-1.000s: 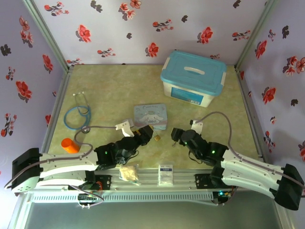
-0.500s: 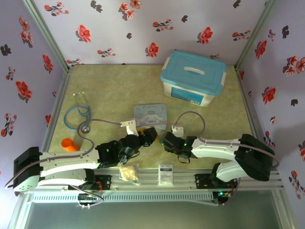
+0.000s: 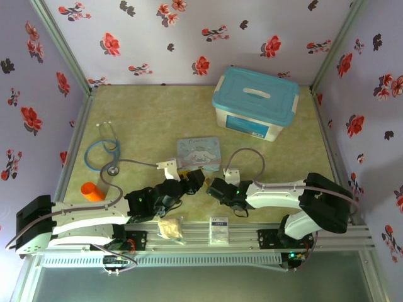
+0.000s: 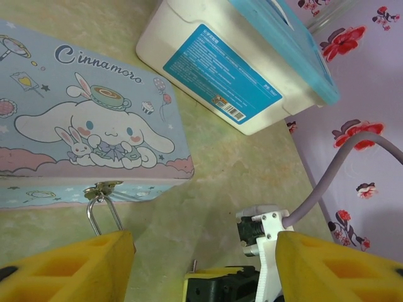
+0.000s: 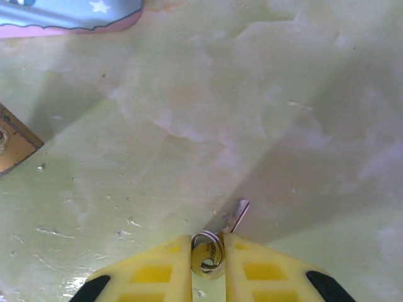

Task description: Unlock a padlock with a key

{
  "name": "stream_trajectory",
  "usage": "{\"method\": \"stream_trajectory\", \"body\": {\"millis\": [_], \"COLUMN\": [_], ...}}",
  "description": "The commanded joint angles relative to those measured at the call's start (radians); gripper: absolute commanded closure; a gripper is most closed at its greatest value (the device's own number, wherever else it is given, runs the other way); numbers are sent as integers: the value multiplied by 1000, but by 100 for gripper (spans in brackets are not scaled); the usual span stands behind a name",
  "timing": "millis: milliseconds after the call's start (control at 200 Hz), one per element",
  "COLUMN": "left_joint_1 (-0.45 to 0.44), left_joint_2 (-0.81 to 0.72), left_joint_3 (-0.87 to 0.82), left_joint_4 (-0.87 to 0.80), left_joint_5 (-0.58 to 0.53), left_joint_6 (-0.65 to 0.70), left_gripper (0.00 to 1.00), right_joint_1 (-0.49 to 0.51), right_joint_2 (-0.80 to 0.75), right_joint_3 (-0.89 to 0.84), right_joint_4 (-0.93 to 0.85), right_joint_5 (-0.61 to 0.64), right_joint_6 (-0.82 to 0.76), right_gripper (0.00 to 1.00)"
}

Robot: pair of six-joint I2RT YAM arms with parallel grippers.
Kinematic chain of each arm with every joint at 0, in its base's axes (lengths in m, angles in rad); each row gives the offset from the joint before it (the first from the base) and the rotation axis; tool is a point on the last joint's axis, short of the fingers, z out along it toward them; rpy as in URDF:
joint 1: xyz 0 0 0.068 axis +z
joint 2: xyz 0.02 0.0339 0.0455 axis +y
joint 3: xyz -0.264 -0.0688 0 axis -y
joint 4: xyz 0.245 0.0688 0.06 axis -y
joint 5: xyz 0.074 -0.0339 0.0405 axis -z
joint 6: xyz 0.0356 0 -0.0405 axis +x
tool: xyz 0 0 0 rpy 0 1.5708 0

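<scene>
top: right gripper [image 3: 212, 187] has swung in from the right, now just beside left gripper [image 3: 196, 178], near pale blue cartoon tin [image 3: 198, 151]. left wrist: yellow jaws apart, holding nothing. tiny brass-gold padlock w/ thin silvery shackle [image 4: 104, 214] sits at tin's front edge. right wrist: jaws just closed on very small thin silvery metal key [image 5: 236, 217] by its ring, so key's secured; insertion prob. next.

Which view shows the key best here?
Right wrist: the key juts from between the right gripper's yellow fingers, ring pinched. Top external: too small to make out. Left wrist: at most a thin sliver.
</scene>
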Motion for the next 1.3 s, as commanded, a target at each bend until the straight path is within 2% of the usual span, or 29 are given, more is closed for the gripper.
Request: {"method": "stream_trajectory", "body": {"millis": [0, 260, 385, 455, 515, 580, 675, 770, 865, 1150, 1295], "left_joint_1": [11, 17, 19, 18, 18, 18, 20, 19, 19, 19, 19], "left_joint_2": [-12, -22, -21, -22, -22, -21, -15, -9, -7, -1, 3], "left_joint_3": [-28, -39, -37, -35, -35, -35, -35, -28, -27, -29, -37], "left_joint_4": [41, 39, 40, 39, 39, 40, 48, 50, 50, 52, 62], "left_joint_5": [-20, -20, -20, -20, -20, -21, -20, -21, -21, -20, -20], "left_joint_6": [-22, -24, -21, -21, -23, -23, -22, -22, -21, -27, -33], "left_gripper": [39, 38, 38, 38, 37, 37, 36, 36, 36, 36, 36], "right_joint_1": [5, -12, -13, -13, -13, -17, -41, -85, -116, -118, -117], "right_joint_2": [4, -57, -106, -149, -182, -217, -268, -277, -245, -137, -115], "right_joint_3": [15, -47, -65, -79, -85, -98, -130, -145, -121, -99, -106], "right_joint_4": [-113, -110, -115, -125, -156, -161, -97, -49, -56, -1, 25], "right_joint_5": [45, 22, 25, 14, 15, 14, -25, -59, -56, -78, -85], "right_joint_6": [-3, -14, -22, -24, -9, -3, -6, -10, -29, -61, -68], "right_gripper": [85, 88, 86, 79, 67, 59, 54, 55, 60, 63, 69]}}
